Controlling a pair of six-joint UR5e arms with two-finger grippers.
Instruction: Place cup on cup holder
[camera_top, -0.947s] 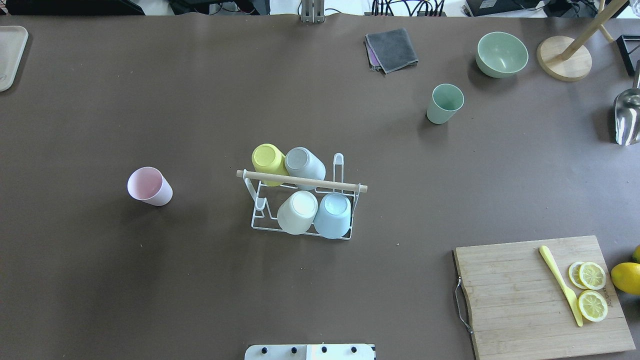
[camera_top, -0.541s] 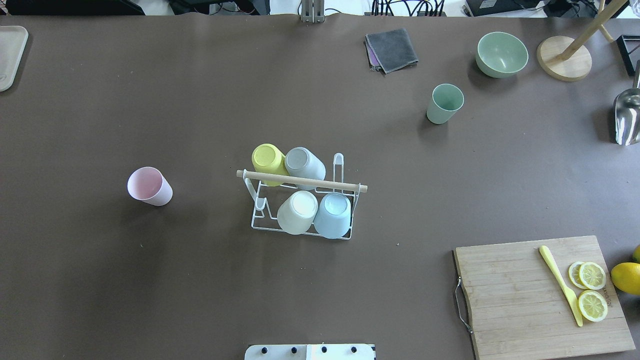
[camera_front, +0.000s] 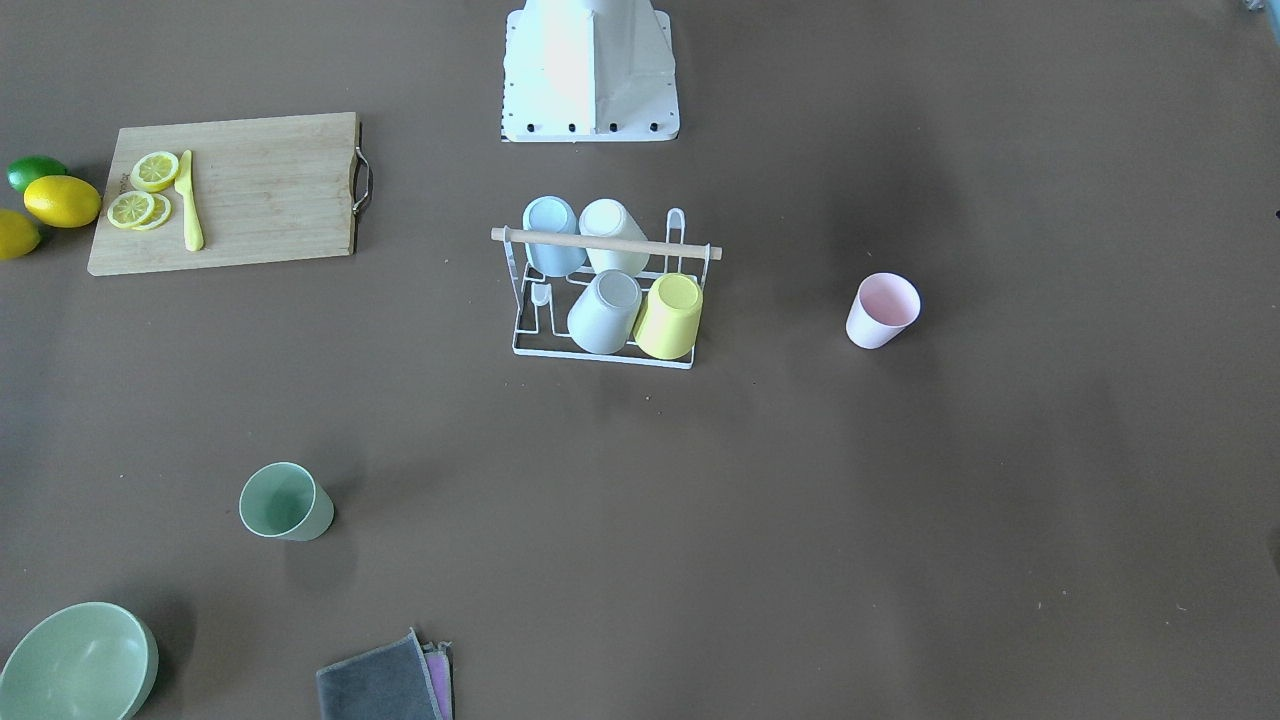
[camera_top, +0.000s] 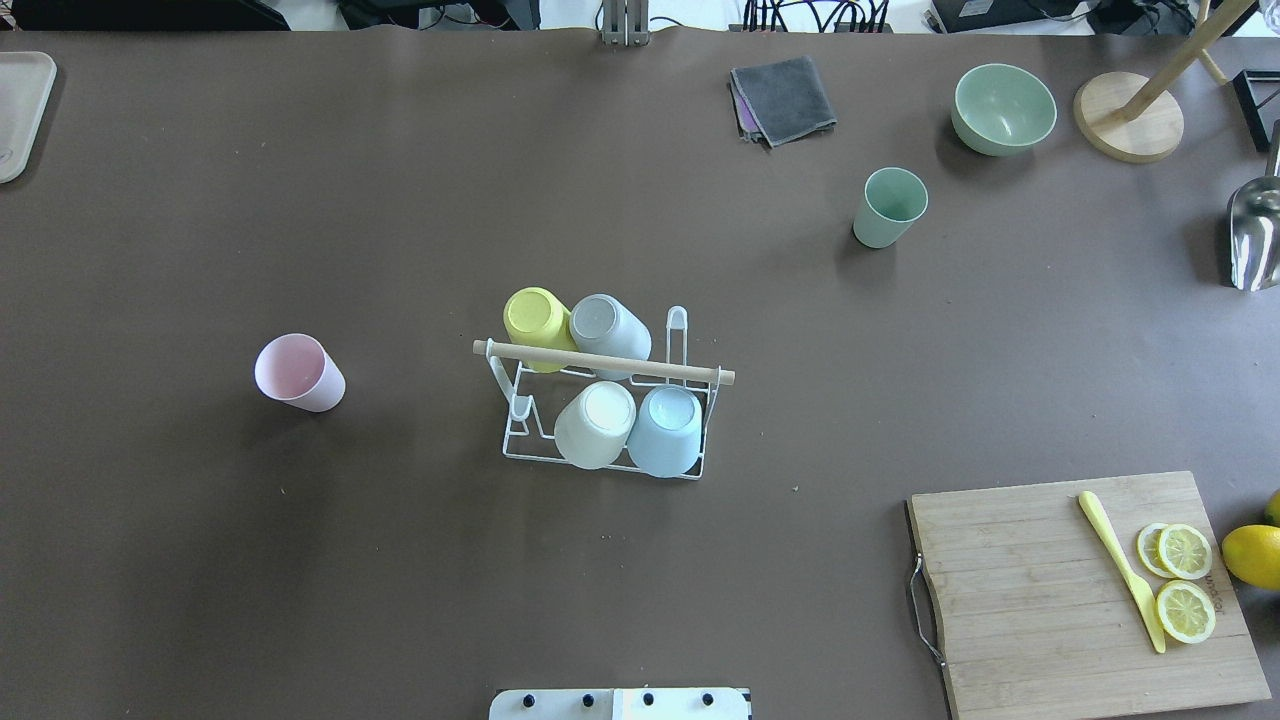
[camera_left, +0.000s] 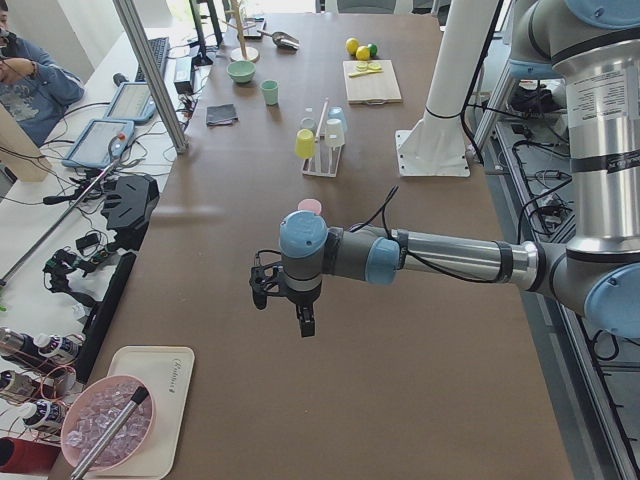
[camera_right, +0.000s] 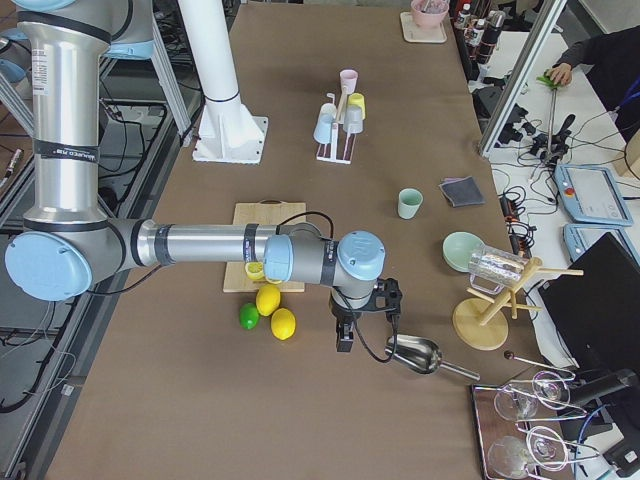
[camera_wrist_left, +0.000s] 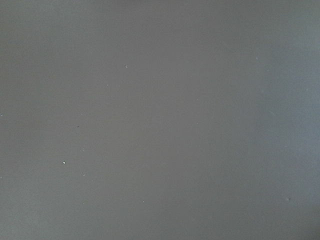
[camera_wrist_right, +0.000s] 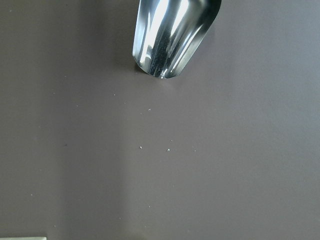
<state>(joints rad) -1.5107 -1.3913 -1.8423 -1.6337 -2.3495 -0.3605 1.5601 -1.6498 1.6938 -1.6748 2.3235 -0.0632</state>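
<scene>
The cup holder (camera_top: 690, 372) is a white wire rack with a wooden rod handle, mid-table; it also shows in the front view (camera_front: 600, 242). Several cups sit upside down on its prongs: yellow (camera_top: 535, 318), grey, white and light blue. A pink cup (camera_top: 298, 372) stands upright to its left and a green cup (camera_top: 888, 207) stands upright at the far right. My left gripper (camera_left: 285, 305) hangs above bare table near the left end, short of the pink cup. My right gripper (camera_right: 362, 335) hangs beside a metal scoop (camera_right: 415, 355). Both are open.
A cutting board (camera_top: 1030, 590) with lemon slices and a yellow knife lies at the near right, lemons beside it. A green bowl (camera_top: 1003, 108), a grey cloth (camera_top: 783, 98) and a wooden stand (camera_top: 1128, 118) sit along the far edge. A tray (camera_top: 18, 110) is far left.
</scene>
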